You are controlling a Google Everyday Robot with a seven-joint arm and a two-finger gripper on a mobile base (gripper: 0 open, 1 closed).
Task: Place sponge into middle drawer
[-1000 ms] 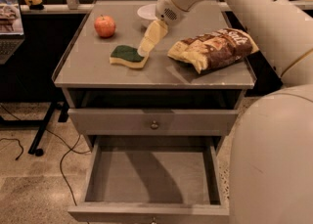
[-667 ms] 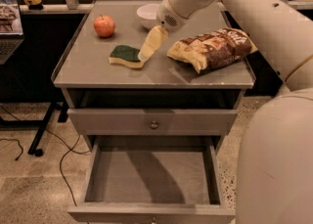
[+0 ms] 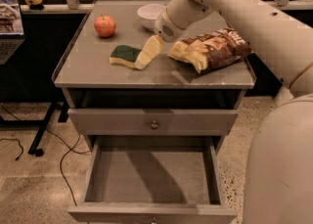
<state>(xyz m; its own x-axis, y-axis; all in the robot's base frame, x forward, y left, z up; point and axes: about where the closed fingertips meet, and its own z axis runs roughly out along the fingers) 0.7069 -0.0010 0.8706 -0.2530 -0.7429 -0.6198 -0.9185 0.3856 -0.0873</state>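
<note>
Grip comes first: your pale gripper [image 3: 143, 60] sits at the right end of the wavy-edged yellow sponge [image 3: 123, 54] with the dark green top, on the grey cabinet top [image 3: 88, 66], and you cannot tell whether it is spread or closed. Seat the foam squarely at its tip, clear of the crinkled brown snack bag [image 3: 210, 49] to its right, before lifting toward the pulled-out grey middle drawer [image 3: 151, 212] below.

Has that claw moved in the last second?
Yes. The claw has dropped lower, closer to the sponge on the cabinet top, judged against the apple, which stayed put.
</note>
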